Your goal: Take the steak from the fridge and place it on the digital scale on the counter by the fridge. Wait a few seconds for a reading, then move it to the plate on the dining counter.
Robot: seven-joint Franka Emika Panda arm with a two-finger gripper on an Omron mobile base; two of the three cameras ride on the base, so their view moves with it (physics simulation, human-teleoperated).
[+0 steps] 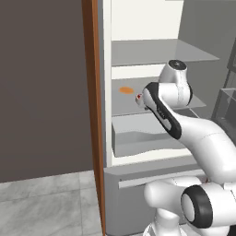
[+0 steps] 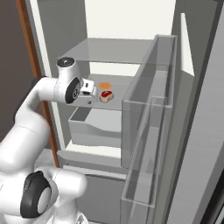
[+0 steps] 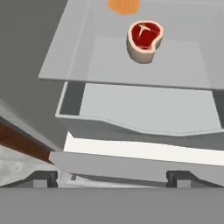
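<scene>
The fridge [image 2: 124,26] stands open. On its middle grey shelf [image 3: 109,61] lies the steak [image 3: 144,38], red with a pale rim, also seen as the steak [image 2: 106,95] and as a red speck, the steak [image 1: 139,97], behind my forearm. My gripper [image 2: 90,94] hovers at the shelf's front edge, just short of the steak and a little above it. In the hand view the gripper [image 3: 111,178] is open, fingertips [image 3: 43,177] wide apart with nothing between them. The digital scale, the plate and the dining counter are out of view.
A flat orange blob [image 2: 105,85] lies on the same shelf behind the steak. Below it sits a grey drawer [image 2: 94,127]. The open fridge door with clear bins [image 2: 148,131] stands to the right. A reddish-brown wood panel [image 1: 92,92] borders the fridge on the left.
</scene>
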